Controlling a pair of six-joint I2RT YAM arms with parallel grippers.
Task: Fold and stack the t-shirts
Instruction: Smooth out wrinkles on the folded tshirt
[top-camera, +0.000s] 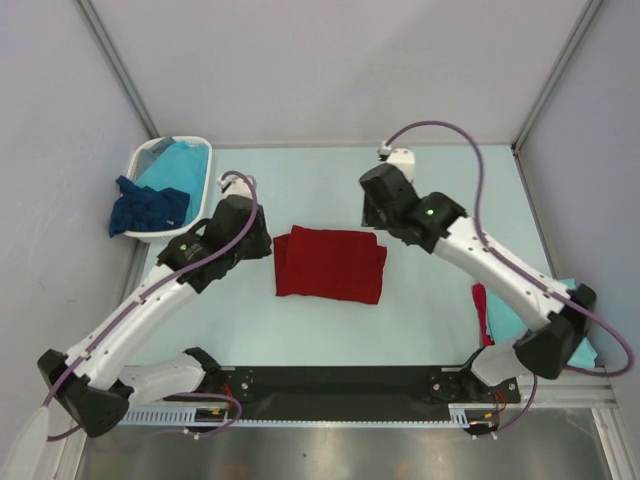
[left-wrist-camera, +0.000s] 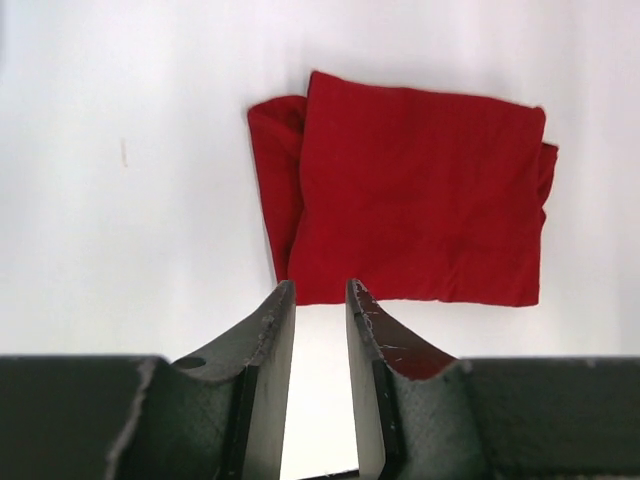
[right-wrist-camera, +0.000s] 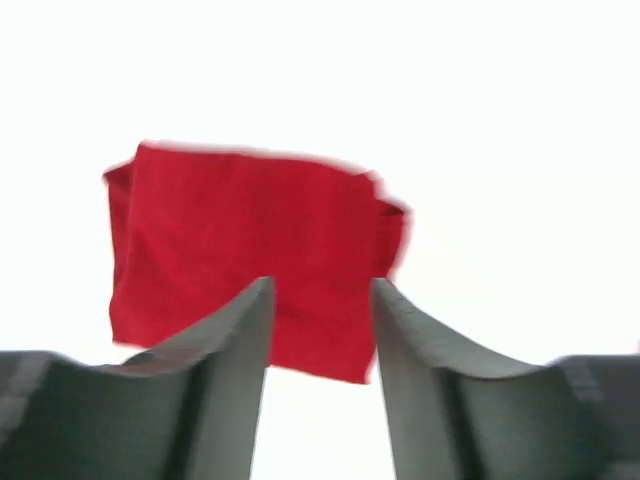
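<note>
Folded dark red t-shirt (top-camera: 330, 263) lies flat on counter (top-camera: 440, 300), just ahead of left claw (left-wrist-camera: 320, 300) and right claw (right-wrist-camera: 320, 290), long axis spanning between them, both part-open, empty, neither plainly nearer.

A pale mint table (top-camera: 430, 300) is boxed in by plain lavender-grey panels: a back wall (top-camera: 340, 70), a left wall (top-camera: 50, 130) and a right wall (top-camera: 590, 200). Slim metal posts (top-camera: 114, 60) mark the rear corners. A brushed metal sheet (top-camera: 350, 455) runs along the near edge. The light is soft and even.
</note>
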